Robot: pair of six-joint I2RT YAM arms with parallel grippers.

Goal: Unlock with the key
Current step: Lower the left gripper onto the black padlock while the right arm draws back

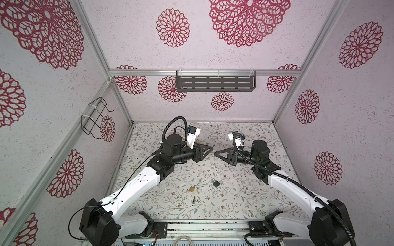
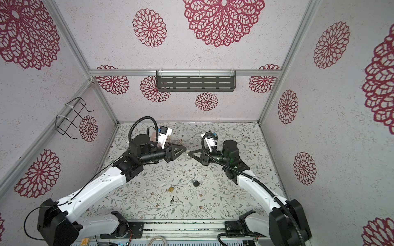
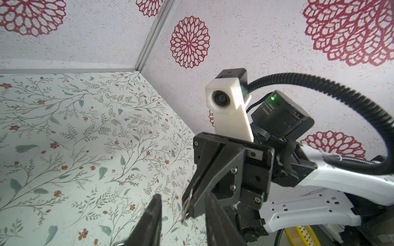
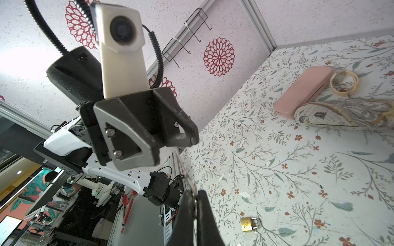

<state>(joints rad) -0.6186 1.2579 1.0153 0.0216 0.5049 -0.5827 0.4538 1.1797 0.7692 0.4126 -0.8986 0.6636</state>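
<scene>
A: Claws?
B: Left claw (image 1: 210, 149) released; right claw (image 1: 215, 153) clenched on key (image 3: 186, 207), tips just apart.
A: Locks?
B: Brass padlock (image 1: 192, 188) on tabletop (image 1: 234, 202), 6 o'clock of claws; black padlock (image 1: 215, 183) at its 2 o'clock.

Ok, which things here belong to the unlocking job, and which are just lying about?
Job: key in the shut right gripper; open left gripper; brass padlock; black padlock; apparent second key.
Lying about: pink case; cream bangle; map-print object; wall shelf; wire rack.
</scene>
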